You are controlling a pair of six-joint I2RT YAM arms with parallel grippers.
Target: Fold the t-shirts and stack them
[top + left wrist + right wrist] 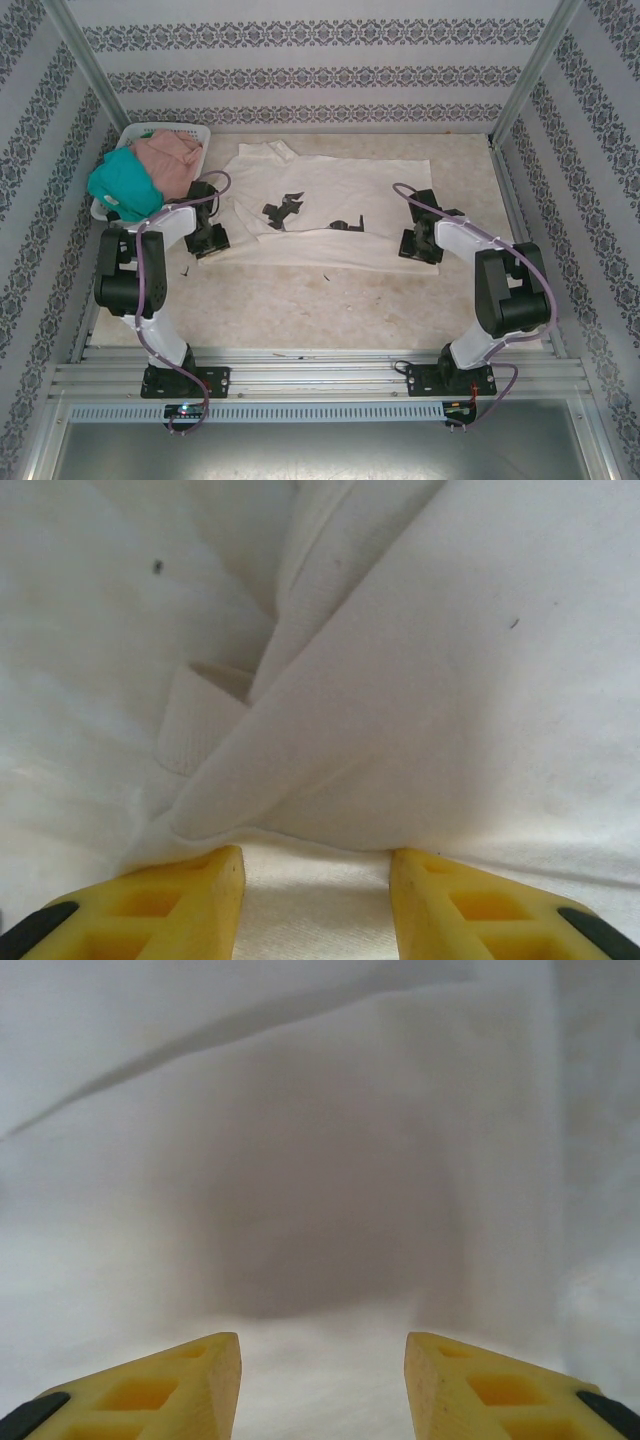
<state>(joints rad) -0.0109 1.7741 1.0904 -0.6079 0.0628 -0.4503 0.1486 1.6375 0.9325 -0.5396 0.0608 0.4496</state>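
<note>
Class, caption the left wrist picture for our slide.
Open left pincer poised over a folded edge of the cream t-shirt.

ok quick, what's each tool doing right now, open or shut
Left tool: open over the cream t-shirt, holding nothing.
Right tool: open over the same shirt, holding nothing.

From above, my left gripper (207, 240) and right gripper (421, 245) hide the large cream cloth t-shirt's (330, 215) edges at 9 and 3 o'clock. Its dark print (285, 212) is too small to read. My yellow fingers (180, 900) (170, 1385) are cut off at 6 o'clock in both wrist views.
</note>
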